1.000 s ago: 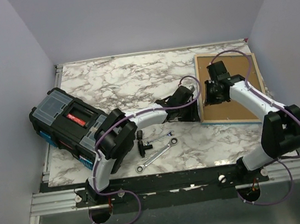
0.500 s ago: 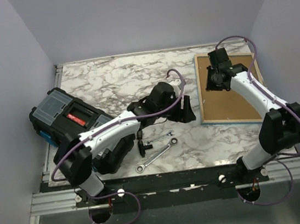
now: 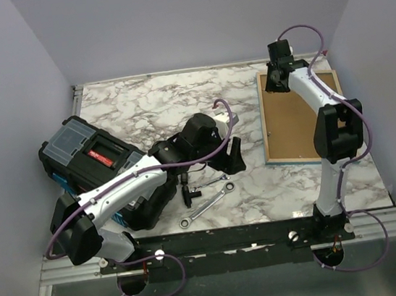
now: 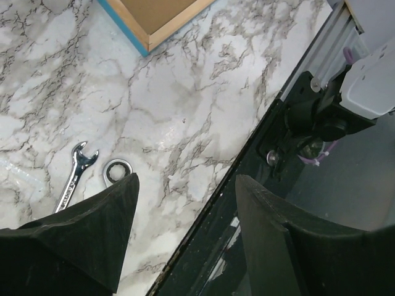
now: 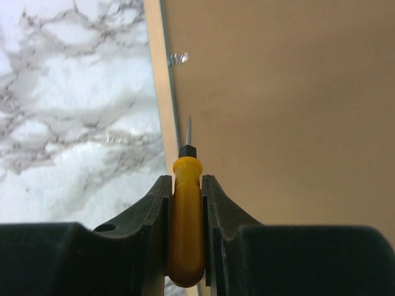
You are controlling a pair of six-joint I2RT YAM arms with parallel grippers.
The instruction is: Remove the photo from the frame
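The frame [image 3: 301, 116] lies face down at the right of the table, its brown back up and a turquoise edge [image 3: 292, 161] along its near side. The photo is hidden. My right gripper [image 3: 276, 83] is over the frame's far left corner. In the right wrist view it [image 5: 185, 179] is shut on a yellow-handled screwdriver [image 5: 185, 228]. The screwdriver's tip [image 5: 189, 125] points along the frame's left edge, short of a small metal tab [image 5: 178, 58]. My left gripper [image 3: 233, 156] is open and empty over the marble, left of the frame. Its wrist view shows a frame corner [image 4: 154, 24].
A black toolbox [image 3: 94, 162] stands at the left. Two wrenches [image 3: 207, 204] [image 3: 212, 182] and a small black tool [image 3: 186, 187] lie near the left gripper. A wrench also shows in the left wrist view [image 4: 75, 174]. The black rail [image 3: 232, 240] runs along the near edge.
My left gripper has drawn back from the frame's left edge, up and slightly to the left. My right gripper has moved farther along the frame's left edge to its far corner, still holding the screwdriver.
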